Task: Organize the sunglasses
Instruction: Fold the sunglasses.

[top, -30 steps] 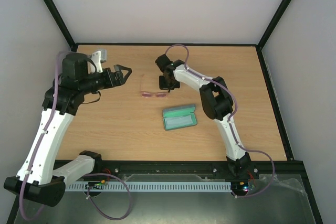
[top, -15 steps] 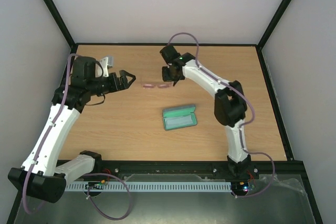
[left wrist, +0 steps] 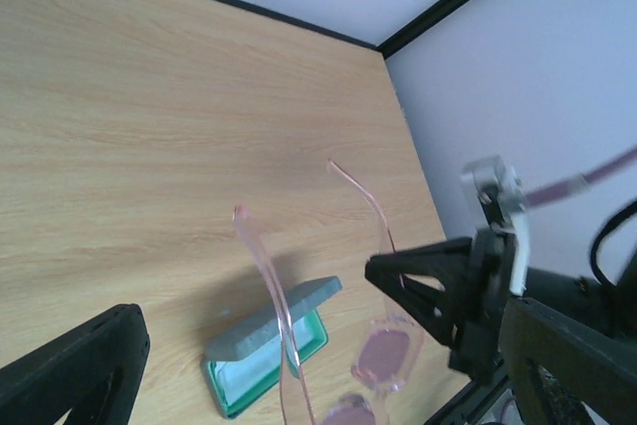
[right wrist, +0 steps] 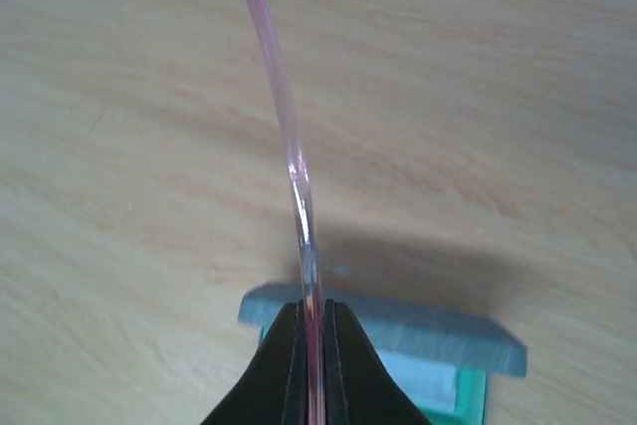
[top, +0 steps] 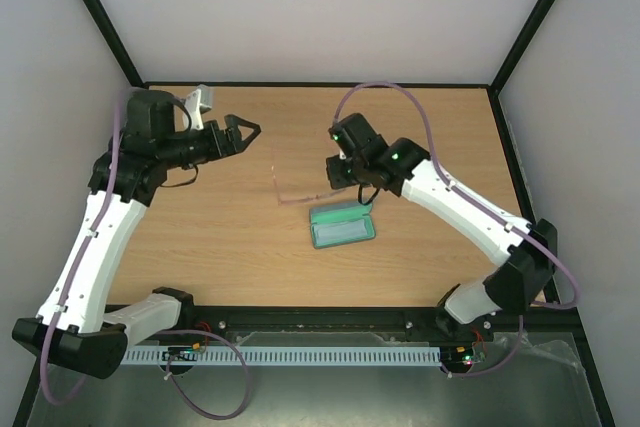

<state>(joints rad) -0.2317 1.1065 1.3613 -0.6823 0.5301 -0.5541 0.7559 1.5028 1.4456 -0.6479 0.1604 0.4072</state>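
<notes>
Right wrist view: the sunglasses [right wrist: 297, 176] show as one temple arm only, cut off at the top edge, with the lenses outside the frame. The right end effector [right wrist: 314, 311] runs off the bottom edge and covers the middle of the case [right wrist: 398, 330], which is also cropped there. Left wrist view: lower lens clipped at the bottom edge. Top view: frame too faint for lens detail, and the pinch point is hidden under the end effector body.

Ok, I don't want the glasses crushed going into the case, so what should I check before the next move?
1. Grip: right hand shut on a temple arm of the sunglasses: ok.
2. Lid of the case open: ok.
3. Temple arms folded: not ok, both spread.
4. Other side: left hand open, apart from the sunglasses: ok.
5. Room inside the case: cannot tell; something pale lies there.
</notes>
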